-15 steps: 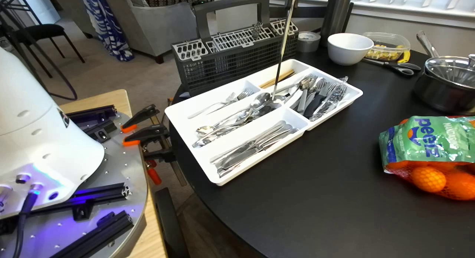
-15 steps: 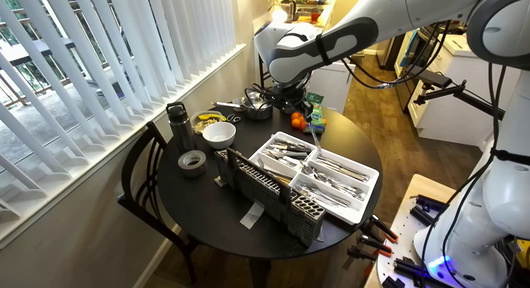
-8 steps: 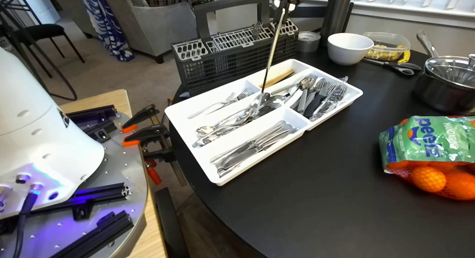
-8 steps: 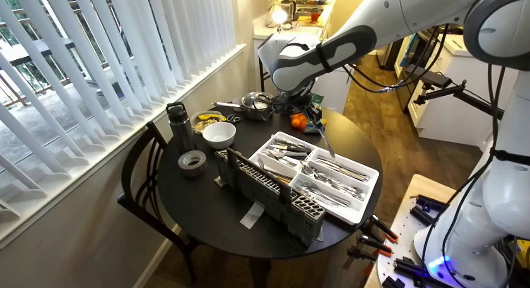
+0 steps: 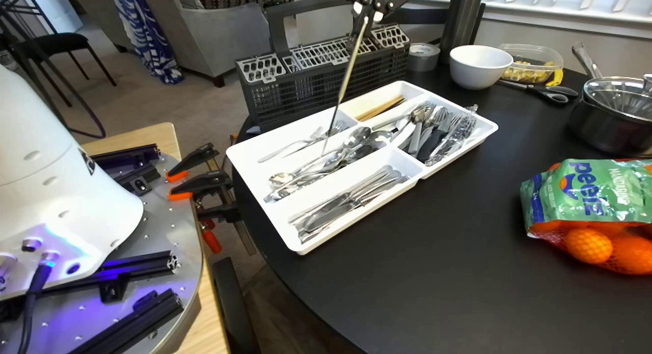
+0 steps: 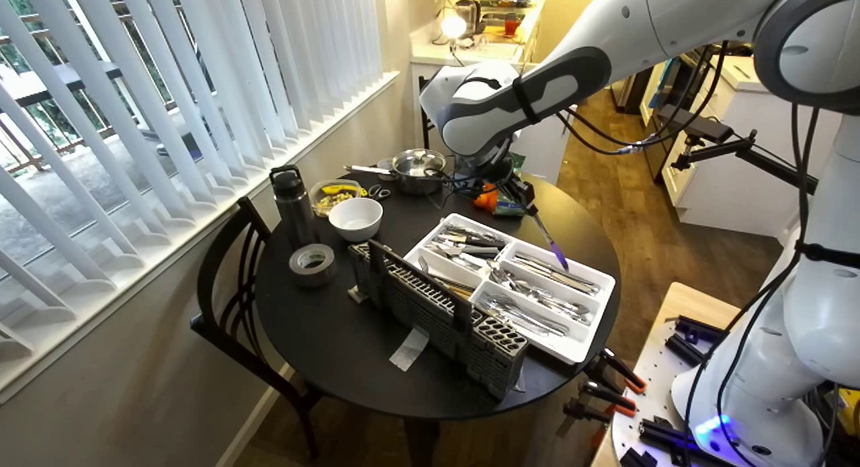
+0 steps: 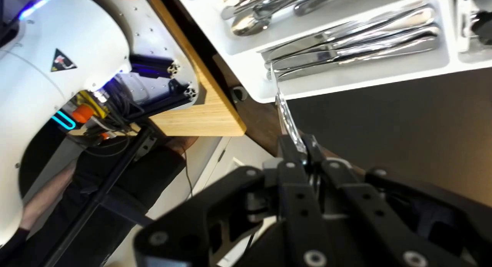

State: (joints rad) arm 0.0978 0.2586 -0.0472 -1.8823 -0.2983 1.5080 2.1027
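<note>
A: What containers r on the round black table (image 5: 458,272), going L to R?

B: In an exterior view, farthest L = dishwasher cutlery basket (image 5: 305,84), dark gray w/ slotted tops. Fork tines (image 6: 422,263) show by its top edge in an exterior view, can't tell if that fork's in it tho.

A: k, and the white cutlery tray (image 5: 244,155)?

B: Just beside the basket. Comps L to R: forks (image 5: 316,137), spoons (image 5: 359,136), table knives (image 5: 351,198), thin wooden sticks (image 5: 379,108) (prob chopsticks), then a mixed cutlery pile (image 5: 437,122), part of it in clear plastic wrap (image 5: 456,135).

A: R of that?

B: White bowl (image 5: 479,66) near the tray, clear plastic tub (image 5: 552,56) w/ yellow bits (image 5: 524,75) in it, saucepan (image 5: 606,125) w/ a glass lid (image 5: 619,97) (can't make out what's inside), then a Peelz mesh bag (image 5: 601,191) w/ mandarins (image 5: 588,245) showing thru the net.

A: And the gripper (image 7: 300,144), how wide?

B: Hardly any gap. Fingers (image 7: 286,153) pinched on the upper end of a metal knife (image 7: 287,115), basically just its thickness btwn 'em.

A: Where's the knife rn? Touching anything else?

B: It's tilted, tip (image 7: 274,77) down, over the tray. Wrist view has the tip in front of the table knives; in an exterior view it lines up near the spoons instead, so afaict it's up in the air above the tray. Can't tell exactly how high.
</note>
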